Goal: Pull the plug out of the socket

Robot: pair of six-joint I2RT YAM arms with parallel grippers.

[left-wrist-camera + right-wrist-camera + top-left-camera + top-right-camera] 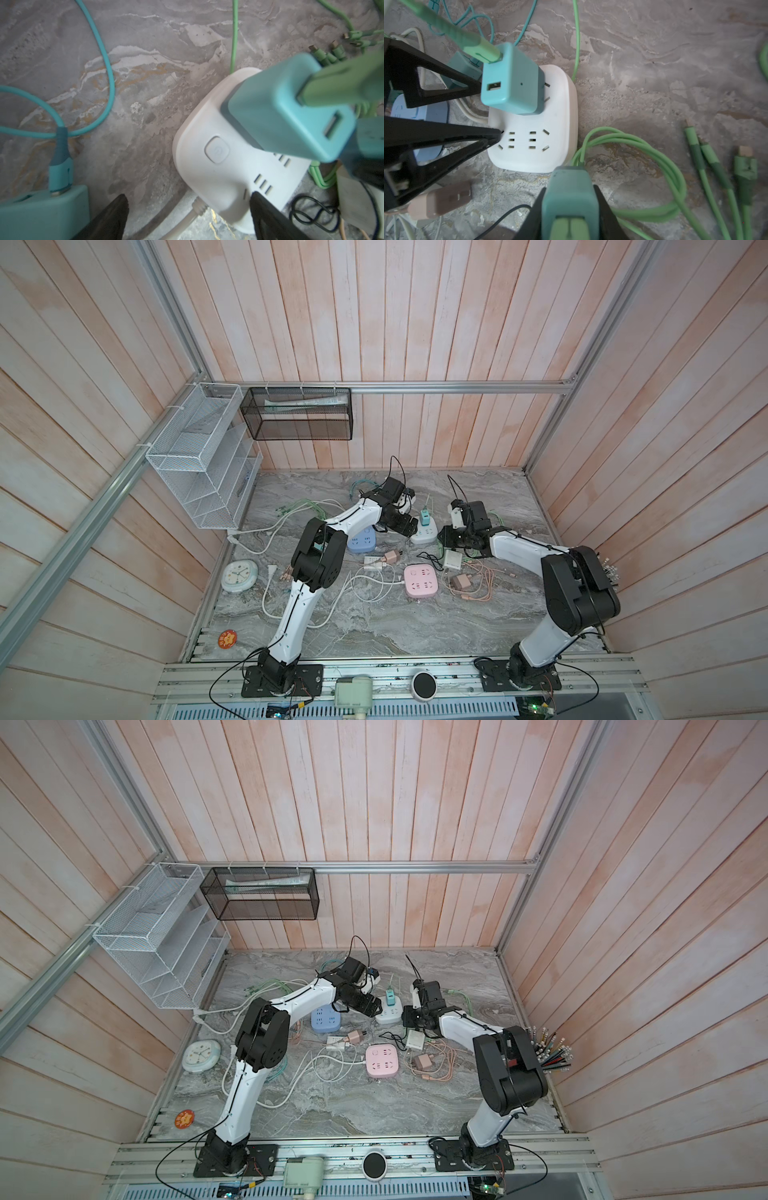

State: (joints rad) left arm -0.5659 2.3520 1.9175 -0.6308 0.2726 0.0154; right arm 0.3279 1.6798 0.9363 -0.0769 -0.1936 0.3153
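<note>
Right gripper (570, 188) clamped the boxy teal plastic plug (571, 201), likely light, stiff, slick, by flat sides, frame bottom; left gripper (188, 196) gaped.

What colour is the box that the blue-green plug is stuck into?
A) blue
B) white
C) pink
B: the teal plug stands plugged into the white socket box.
</note>
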